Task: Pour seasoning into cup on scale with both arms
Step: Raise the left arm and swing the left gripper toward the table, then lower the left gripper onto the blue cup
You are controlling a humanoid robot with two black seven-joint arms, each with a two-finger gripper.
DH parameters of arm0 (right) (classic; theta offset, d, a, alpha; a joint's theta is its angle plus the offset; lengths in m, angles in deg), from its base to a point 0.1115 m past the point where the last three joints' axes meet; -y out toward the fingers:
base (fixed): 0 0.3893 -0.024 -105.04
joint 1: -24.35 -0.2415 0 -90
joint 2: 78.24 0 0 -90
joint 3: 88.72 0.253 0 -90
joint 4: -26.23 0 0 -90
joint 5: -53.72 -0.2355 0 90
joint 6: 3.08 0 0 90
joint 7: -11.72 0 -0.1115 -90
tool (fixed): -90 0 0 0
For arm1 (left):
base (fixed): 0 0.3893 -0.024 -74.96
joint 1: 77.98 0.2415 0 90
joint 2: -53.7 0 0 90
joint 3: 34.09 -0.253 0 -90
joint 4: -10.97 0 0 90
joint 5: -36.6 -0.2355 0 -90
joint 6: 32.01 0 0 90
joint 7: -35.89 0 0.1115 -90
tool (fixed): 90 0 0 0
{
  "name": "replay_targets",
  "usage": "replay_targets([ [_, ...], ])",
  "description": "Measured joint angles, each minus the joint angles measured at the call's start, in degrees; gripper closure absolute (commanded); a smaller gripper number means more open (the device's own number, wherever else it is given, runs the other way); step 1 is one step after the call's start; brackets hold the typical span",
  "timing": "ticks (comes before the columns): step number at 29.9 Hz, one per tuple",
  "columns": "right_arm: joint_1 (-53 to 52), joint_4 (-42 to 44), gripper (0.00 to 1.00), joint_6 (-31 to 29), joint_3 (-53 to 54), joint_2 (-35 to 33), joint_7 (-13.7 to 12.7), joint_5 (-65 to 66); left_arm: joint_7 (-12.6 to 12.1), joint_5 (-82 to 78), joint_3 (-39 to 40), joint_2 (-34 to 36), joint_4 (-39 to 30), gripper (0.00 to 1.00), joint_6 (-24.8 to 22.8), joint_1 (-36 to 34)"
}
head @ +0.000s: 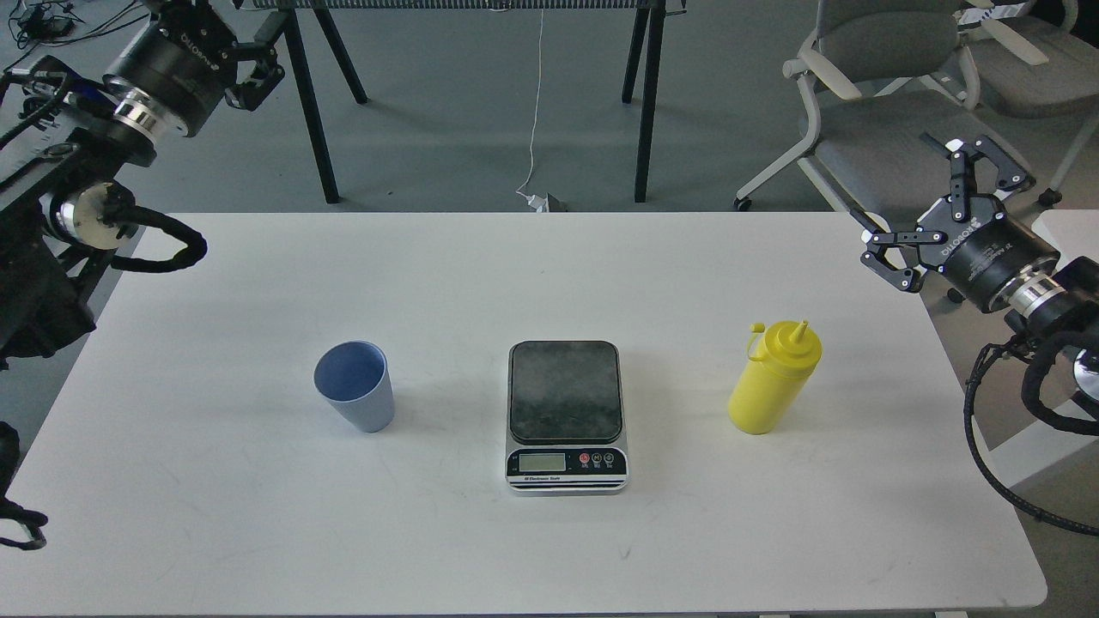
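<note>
- On the white bench [215, 481], three things stand in a row, well apart from one another: one cup [355, 386] at the left, one scale [566, 415] in the middle, one yellow bottle [774, 376] at the right.
- All three sit well in from every edge, with bare bench between them and a wide bare strip along the near side.
- The left gripper [258, 64] is off the bench, past its far left corner and over the floor (it shows dark and half hidden by the wrist, so I cannot tell whether its fingers are spread or pressed together).
- The right gripper [932, 202] hangs beyond the far right corner, fingers spread wide and holding nothing, well apart from the bottle.
- The bench top is plain and matte, with faint scuffs; the scale's dark plate is bare and looks smudged.
- The cup is upright and looks empty inside; the bottle is upright too, its small cap hanging off to the side of the nozzle.
- Behind lie a grey floor, black table legs [311, 112], a white cable [537, 112] and grey office chairs [884, 94].
</note>
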Motion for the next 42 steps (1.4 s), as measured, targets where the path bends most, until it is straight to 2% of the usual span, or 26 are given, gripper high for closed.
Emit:
replay_targets([
  [14, 0.08, -0.09, 0.0, 0.0, 0.12, 0.43, 0.0, 0.0, 0.0, -0.34, -0.31, 2.04, 0.14, 0.0, 0.02, -0.97],
  [21, 0.09, -0.07, 0.0, 0.0, 0.13, 0.95, 0.0, 0.0, 0.0, -22.34, -1.25, 8.5, -2.46, 0.0, 0.01, -4.2],
  [24, 0.09, -0.08, 0.0, 0.0, 0.19, 0.96, 0.07, 0.0, 0.0, -35.06, -1.38, 11.32, -7.37, 0.0, 0.0, -6.23],
  [28, 0.1, -0.08, 0.0, 0.0, 0.27, 0.97, 0.09, 0.0, 0.0, -52.19, -1.34, 16.18, -18.49, 0.0, 0.01, -8.0],
  [33, 0.1, -0.1, 0.0, 0.0, 0.3, 0.97, 0.09, 0.0, 0.01, -69.93, -1.41, 17.79, -30.39, 0.0, 0.01, -8.15],
  [38, 0.06, -0.09, 0.0, 0.0, 0.43, 0.97, 0.09, 0.0, 0.01, -88.55, -2.38, 17.66, -36.44, 0.0, 0.01, -7.18],
  [42, 0.02, -0.16, 0.0, 0.0, 0.66, 0.96, 0.09, 0.0, 0.02, -99.01, -8.18, 17.35, -38.64, 0.0, 0.01, -6.89],
])
